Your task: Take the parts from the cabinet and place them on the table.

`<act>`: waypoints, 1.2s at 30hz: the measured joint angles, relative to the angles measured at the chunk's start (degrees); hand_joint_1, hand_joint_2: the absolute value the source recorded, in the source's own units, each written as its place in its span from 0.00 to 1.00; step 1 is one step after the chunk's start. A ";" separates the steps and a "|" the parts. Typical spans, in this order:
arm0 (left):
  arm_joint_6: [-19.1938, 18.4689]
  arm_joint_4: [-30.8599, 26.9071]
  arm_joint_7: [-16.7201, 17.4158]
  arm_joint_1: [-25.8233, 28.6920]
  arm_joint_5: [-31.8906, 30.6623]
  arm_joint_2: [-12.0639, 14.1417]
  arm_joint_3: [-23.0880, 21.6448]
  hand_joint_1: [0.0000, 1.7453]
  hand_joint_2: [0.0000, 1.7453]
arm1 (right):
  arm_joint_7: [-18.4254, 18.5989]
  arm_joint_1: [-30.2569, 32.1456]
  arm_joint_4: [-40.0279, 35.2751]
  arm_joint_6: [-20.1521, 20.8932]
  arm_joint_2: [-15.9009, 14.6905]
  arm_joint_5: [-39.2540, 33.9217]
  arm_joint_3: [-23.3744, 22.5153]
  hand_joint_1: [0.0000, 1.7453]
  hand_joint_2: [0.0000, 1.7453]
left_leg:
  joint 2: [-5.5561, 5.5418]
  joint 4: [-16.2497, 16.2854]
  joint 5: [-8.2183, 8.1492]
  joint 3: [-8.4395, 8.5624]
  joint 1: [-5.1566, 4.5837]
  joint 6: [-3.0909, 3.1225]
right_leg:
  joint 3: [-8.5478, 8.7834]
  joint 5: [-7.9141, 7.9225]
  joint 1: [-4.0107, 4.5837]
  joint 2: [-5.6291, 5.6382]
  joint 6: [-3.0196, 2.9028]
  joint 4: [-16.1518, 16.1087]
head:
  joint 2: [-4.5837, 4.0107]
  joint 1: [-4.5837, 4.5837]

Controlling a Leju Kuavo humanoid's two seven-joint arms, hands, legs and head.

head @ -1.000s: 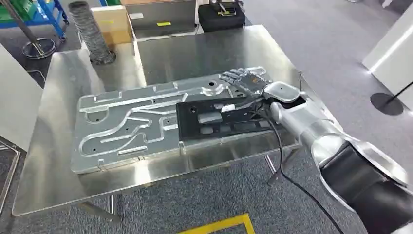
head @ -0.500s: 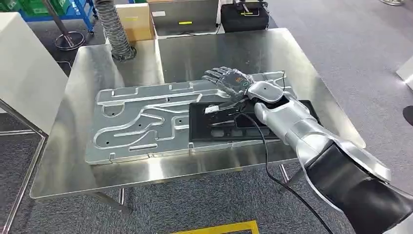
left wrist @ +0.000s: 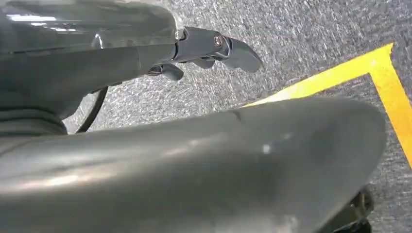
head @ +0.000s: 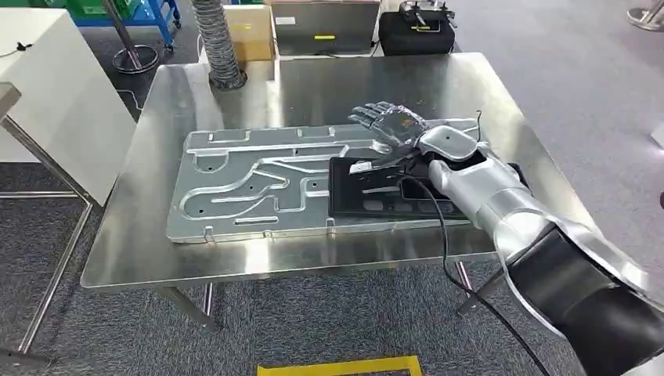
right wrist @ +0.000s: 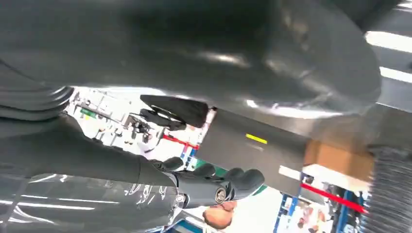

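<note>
Flat black rectangular part w/ cutouts [head: 391,192] lies near the front-right edge of the steel tabletop [head: 156,243], overlapping the big grooved aluminium plate [head: 258,188]. Right hand [head: 391,129] over its far edge, fingers apart, gripping nothing. Left hand [left wrist: 214,48]: fingers extended, holding nothing, above carpet.

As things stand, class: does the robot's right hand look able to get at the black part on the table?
Probably yes. The right hand is open just above the black part, which lies uncovered on the grooved metal plate; nothing stands between them.
</note>
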 joint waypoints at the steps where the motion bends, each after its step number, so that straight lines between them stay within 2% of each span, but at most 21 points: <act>1: -0.02 0.00 0.00 -0.11 0.02 0.02 0.00 0.00 0.00 | 0.00 -0.10 0.07 0.26 0.33 0.07 -0.13 0.00 0.00 | 0.05 -0.08 0.49 -0.57 0.00 0.40 | -1.16 -3.08 0.03 0.36 0.13 3.05 | 0.00 0.00; 3: -0.11 0.00 0.00 -0.10 0.04 0.02 0.02 0.00 0.00 | 0.02 -0.13 0.42 0.41 1.16 0.17 -0.20 0.00 0.00 | 0.06 -0.06 1.48 -1.90 -0.13 0.50 | -3.90 -8.72 0.04 0.54 0.50 12.06 | 0.00 0.00; 5: -0.22 0.00 0.00 0.02 0.07 0.04 0.02 0.00 0.00 | 0.07 -0.13 0.79 0.74 2.01 0.39 -0.26 0.00 0.00 | 0.09 -0.01 2.54 -3.31 -0.27 0.44 | -4.15 -9.67 0.05 0.57 0.49 16.33 | 0.00 0.00; 8: -0.46 0.00 0.00 0.09 0.07 0.04 0.02 0.00 0.00 | 0.50 -0.68 1.14 1.46 2.95 0.63 -0.61 0.00 0.00 | 0.09 -0.01 4.11 -5.11 -0.34 0.07 | 3.82 -4.47 0.17 0.80 -0.22 6.07 | 0.00 0.00; 10: -0.59 0.00 0.00 0.12 0.07 0.00 0.04 0.00 0.00 | 0.66 -1.75 1.25 1.75 3.43 0.74 -1.02 0.00 0.00 | -0.01 0.10 5.08 -5.87 -0.62 -0.53 | 9.16 -5.97 0.72 1.71 -1.08 -2.90 | 0.00 0.00; 14: -0.94 0.00 0.00 0.44 0.04 0.00 0.04 0.00 0.00 | 0.63 -2.73 1.86 2.34 3.58 0.74 -1.79 0.00 0.00 | -0.06 -1.82 7.78 -5.68 -0.43 -2.16 | 7.59 -3.20 0.58 1.68 -2.72 -3.37 | 0.00 0.00; 15: -0.94 0.00 -0.09 0.49 0.07 0.00 0.07 0.00 0.00 | 0.53 -2.96 1.99 2.42 3.58 0.68 -1.92 0.00 0.00 | 0.05 -1.25 6.02 -6.24 -0.26 -2.28 | 7.31 -2.18 0.42 1.65 -2.98 -3.71 | 0.00 0.00; 16: -0.94 0.00 -0.18 0.62 0.13 0.02 0.09 0.00 0.00 | 0.48 -3.24 2.05 2.42 3.58 0.61 -2.03 0.00 0.00 | 0.01 1.42 2.00 -7.10 -0.27 -2.25 | 6.46 -1.27 0.32 1.79 -3.49 -3.87 | 0.00 0.00; 18: -0.92 0.00 -0.35 0.88 0.48 0.09 0.22 0.00 0.00 | 0.55 -3.73 2.32 2.64 3.19 0.44 -2.62 0.00 0.00 | 0.05 10.23 -5.13 -8.67 -0.05 -2.45 | 4.62 0.16 0.34 2.00 -3.67 -3.78 | 0.00 0.00; 19: -0.87 0.00 -0.42 0.90 0.61 0.11 0.31 0.00 0.00 | 0.70 -3.98 2.43 2.88 2.80 0.30 -3.04 0.00 0.00 | 0.05 14.74 -6.93 -9.20 -0.03 -2.60 | 3.64 0.87 0.36 2.05 -3.65 -3.65 | 0.00 0.00; 21: -0.72 0.00 -0.70 0.92 0.77 0.11 0.39 0.00 0.00 | 1.71 -4.55 2.80 3.50 1.97 -0.02 -3.67 0.00 0.00 | 0.05 17.73 -4.80 -7.80 0.01 -2.72 | 1.66 2.17 0.36 2.25 -3.46 -3.26 | 0.00 0.00; 23: -0.66 0.00 -0.74 1.02 0.79 0.26 0.46 0.00 0.00 | 2.71 -5.66 3.37 3.60 1.51 -0.33 -4.48 0.00 0.00 | 0.06 11.97 -1.13 -2.37 -0.01 -2.29 | -0.21 3.27 0.36 2.55 -3.16 -2.67 | 0.00 0.00; 24: -0.66 0.00 -0.74 1.06 0.83 0.31 0.48 0.00 0.00 | 3.06 -6.31 3.69 3.54 1.46 -0.44 -5.07 0.00 0.00 | 0.14 7.15 -1.21 1.49 -0.05 -1.87 | -0.90 3.72 0.36 2.77 -2.96 -2.31 | 0.00 0.00; 25: -0.66 -0.02 -0.74 1.01 0.85 0.48 0.52 0.00 0.00 | 3.54 -6.97 3.96 3.41 1.33 -0.57 -5.69 0.00 0.00 | 0.39 1.97 -4.07 5.50 -0.50 -1.53 | -1.60 4.04 0.60 2.90 -2.67 -2.09 | 0.00 -0.02; 26: -0.66 -0.02 -0.77 0.99 0.87 0.55 0.61 0.00 0.00 | 3.94 -7.46 4.33 3.28 1.16 -0.68 -6.27 0.00 0.00 | 0.27 -1.47 -5.29 6.92 -0.59 -1.66 | -1.90 4.65 0.60 2.88 -2.34 -1.99 | 0.00 0.02; 29: -0.68 0.00 -0.77 1.24 1.01 0.59 1.12 0.00 0.00 | 5.34 -7.94 6.23 2.86 1.16 -1.31 -8.00 0.00 0.00 | 0.76 -1.42 -3.82 5.75 -1.19 -0.86 | -2.13 7.00 0.63 3.23 -1.23 -3.28 | 0.00 0.00; 30: -0.70 0.00 -0.77 1.49 1.05 0.63 1.29 0.00 0.00 | 5.73 -7.94 7.02 2.60 1.16 -1.42 -8.55 0.00 0.00 | 1.50 -2.22 -2.77 5.30 -0.26 -0.33 | -2.29 6.48 0.17 3.28 -1.02 -3.04 | 0.00 0.04; 32: -0.68 0.00 -0.79 1.67 1.11 0.68 1.40 0.00 0.00 | 6.69 -8.20 8.22 1.86 1.49 -1.57 -9.51 0.00 0.00 | 2.73 -2.45 -1.27 3.80 -0.47 0.52 | -4.33 -0.59 0.21 2.46 -0.01 1.64 | 0.00 0.00; 34: -0.70 0.00 -0.81 1.91 1.14 0.77 1.42 0.00 0.00 | 7.81 -8.21 9.60 1.29 2.56 -1.60 -10.43 0.00 0.00 | 3.69 -2.39 0.05 2.09 -0.59 0.51 | -6.71 -6.30 0.13 2.31 0.87 10.06 | 0.00 0.02; 35: -0.68 0.00 -0.81 2.06 1.16 0.76 1.42 0.00 0.00 | 8.56 -8.12 10.57 0.98 3.29 -1.62 -10.95 0.00 0.00 | 4.28 -2.27 0.73 1.01 -0.60 0.40 | -7.52 -6.85 0.07 2.31 1.28 13.91 | 0.00 0.00; 36: -0.68 0.00 -0.81 2.15 1.20 0.76 1.44 0.00 0.00 | 9.21 -7.93 11.34 0.76 3.89 -1.66 -11.41 0.00 0.00 | 4.86 -2.16 1.34 0.11 -0.58 0.26 | -7.24 -5.49 -0.02 2.29 1.54 15.25 | 0.00 0.00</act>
